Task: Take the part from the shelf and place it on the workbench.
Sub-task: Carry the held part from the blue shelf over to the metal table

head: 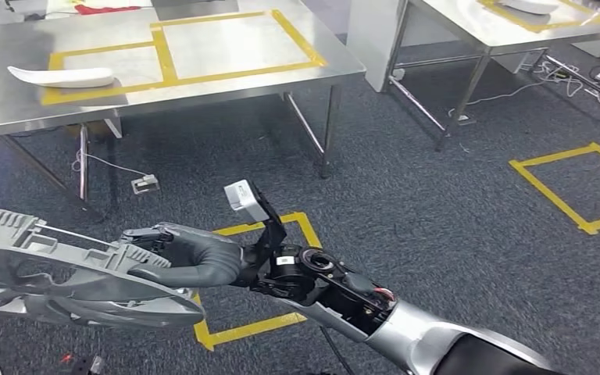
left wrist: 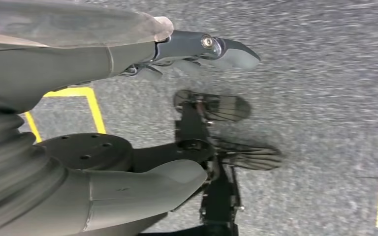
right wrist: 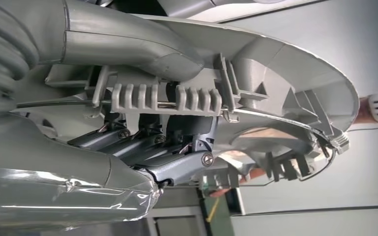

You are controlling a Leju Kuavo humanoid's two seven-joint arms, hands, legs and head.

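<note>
Right hand (head: 191, 262) is gripping the grey part (head: 62, 269), carrying it off the shelf; the bench (head: 226, 47) placement is remaining.

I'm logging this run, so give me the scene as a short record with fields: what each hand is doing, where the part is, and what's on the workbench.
right hand: grips the grey part, fingers through its ribbed frame in the right wrist view
left hand: holds nothing, hangs over the carpet
part: in the air, low at the left of the head view, not yet on the workbench
workbench: steel, yellow tape boxes; a white piece lies in the left box
floor: yellow tape squares on grey carpet
</note>
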